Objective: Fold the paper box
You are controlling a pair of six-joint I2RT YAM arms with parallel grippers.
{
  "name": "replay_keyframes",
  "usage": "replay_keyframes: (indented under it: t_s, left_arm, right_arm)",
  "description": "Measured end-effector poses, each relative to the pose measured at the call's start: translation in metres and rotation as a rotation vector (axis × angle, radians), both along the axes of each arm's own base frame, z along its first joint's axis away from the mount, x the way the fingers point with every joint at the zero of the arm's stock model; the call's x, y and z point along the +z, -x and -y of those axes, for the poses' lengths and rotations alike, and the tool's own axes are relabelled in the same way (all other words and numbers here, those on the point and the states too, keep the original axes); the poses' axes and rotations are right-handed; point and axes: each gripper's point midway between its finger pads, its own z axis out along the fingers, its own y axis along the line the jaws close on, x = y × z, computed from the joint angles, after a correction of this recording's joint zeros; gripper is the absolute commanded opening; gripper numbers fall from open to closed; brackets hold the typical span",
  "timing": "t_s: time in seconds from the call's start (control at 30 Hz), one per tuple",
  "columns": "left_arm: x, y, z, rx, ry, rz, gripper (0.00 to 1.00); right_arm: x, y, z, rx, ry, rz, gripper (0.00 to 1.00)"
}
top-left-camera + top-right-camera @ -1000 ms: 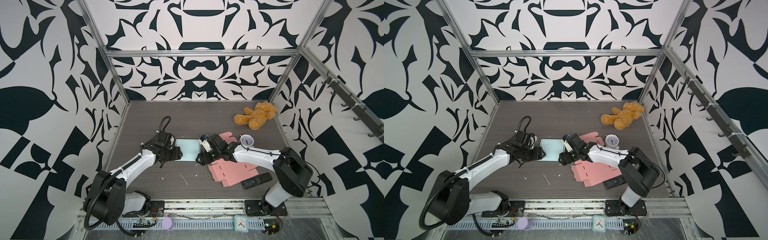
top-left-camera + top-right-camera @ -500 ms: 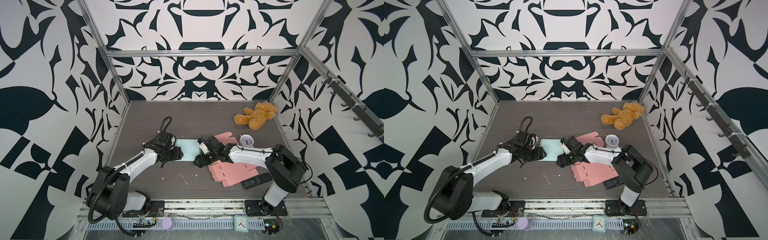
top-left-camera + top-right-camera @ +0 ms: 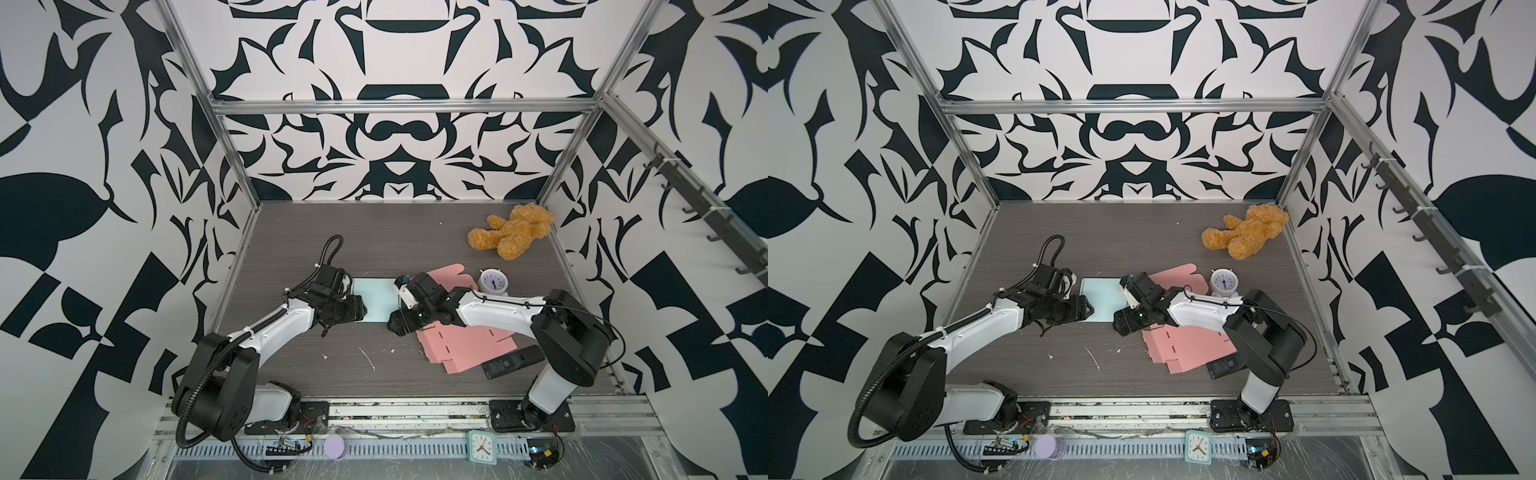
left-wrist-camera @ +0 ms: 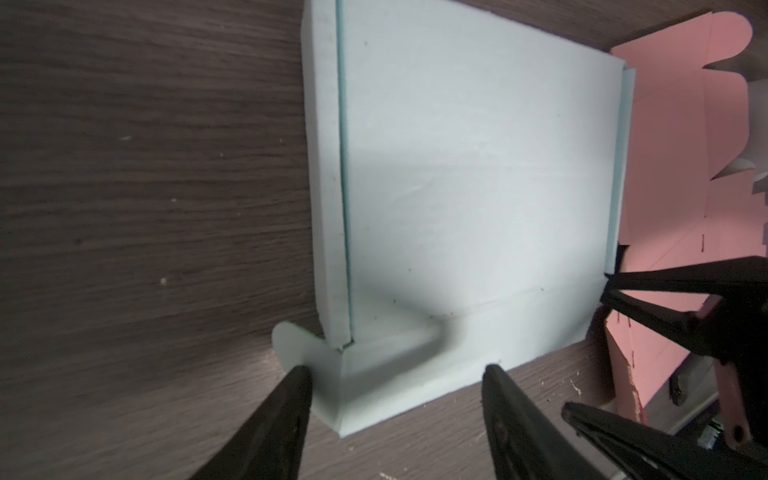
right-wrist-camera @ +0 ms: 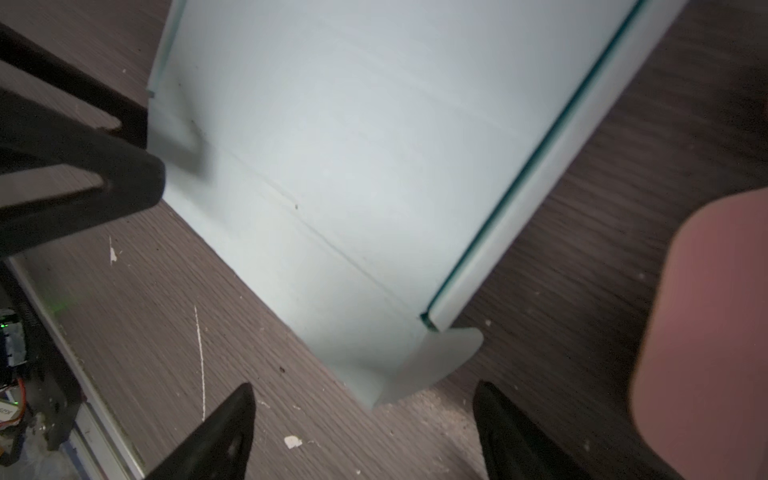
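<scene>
The pale blue paper box [image 3: 376, 297] [image 3: 1100, 297] lies flat mid-table, its two side walls folded up and a creased front flap nearest the arms. My left gripper [image 3: 360, 311] [image 3: 1087, 309] is open at the box's front left corner. In the left wrist view [image 4: 395, 370] its fingers straddle that raised corner, one fingertip [image 4: 297, 376] touching the rounded tab. My right gripper [image 3: 392, 326] [image 3: 1118, 324] is open at the front right corner. In the right wrist view [image 5: 362, 386] its tips stop just short of the curled tab [image 5: 440, 361], holding nothing.
A flat pink box sheet lies under the right arm and continues behind it. A white alarm clock [image 3: 493, 282], a black remote [image 3: 513, 360] and a teddy bear [image 3: 513, 232] occupy the right side. Patterned walls enclose the table.
My right gripper has come down a little, to the box's front right corner. The left gripper has barely moved.
</scene>
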Motion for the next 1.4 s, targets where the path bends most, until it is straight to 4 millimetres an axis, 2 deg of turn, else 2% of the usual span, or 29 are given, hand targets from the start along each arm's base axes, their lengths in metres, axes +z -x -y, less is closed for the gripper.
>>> replay_keyframes:
  t_s: [0.17, 0.47, 0.77, 1.13, 1.4]
  left_arm:
    - [0.000, 0.000, 0.000, 0.001, -0.002, 0.000, 0.68]
    - [0.000, 0.000, 0.000, 0.001, -0.002, 0.000, 0.68]
    - [0.000, 0.000, 0.000, -0.001, 0.002, 0.000, 0.67]
    - [0.003, 0.001, 0.003, -0.008, 0.018, 0.001, 0.67]
    - [0.002, 0.002, 0.002, -0.008, 0.019, 0.002, 0.67]
  right_arm:
    - [0.012, -0.003, 0.004, -0.007, 0.000, 0.035, 0.89]
    - [0.019, -0.008, 0.006, 0.000, 0.033, 0.069, 0.90]
    - [0.032, -0.011, -0.007, 0.020, 0.015, 0.100, 0.89]
    - [0.017, -0.007, -0.012, 0.037, 0.043, 0.077, 0.89]
    - [0.013, -0.008, -0.013, 0.038, 0.049, 0.070, 0.89]
